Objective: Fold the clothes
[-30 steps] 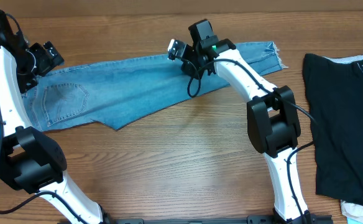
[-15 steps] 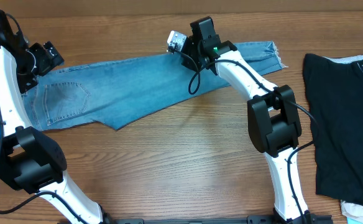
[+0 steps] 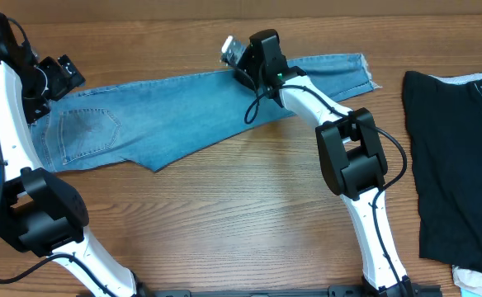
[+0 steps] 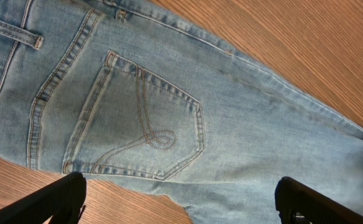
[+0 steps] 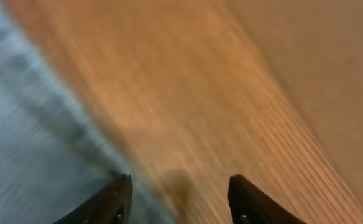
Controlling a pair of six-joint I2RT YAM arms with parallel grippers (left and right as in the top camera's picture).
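Note:
The clothes, light blue jeans (image 3: 183, 115), lie flat across the table, waist at the left and frayed hem (image 3: 358, 70) at the right. My left gripper (image 3: 59, 76) hovers over the waist end. In the left wrist view it (image 4: 184, 202) is wide open above a back pocket (image 4: 138, 124), holding nothing. My right gripper (image 3: 234, 54) is at the far edge of the jeans' leg. The blurred right wrist view shows its jaws (image 5: 181, 199) apart over bare wood, with the denim edge (image 5: 32, 143) by the left finger (image 5: 116, 199).
A large black garment (image 3: 456, 157) covers the right side of the table. White cloth (image 3: 474, 78) peeks out at its top and at the bottom right corner (image 3: 476, 282). Bare wooden table (image 3: 224, 214) lies in front of the jeans.
My right gripper has moved a little forward to the jeans' far edge, and its wrist has turned. The left arm and the jeans have stayed put.

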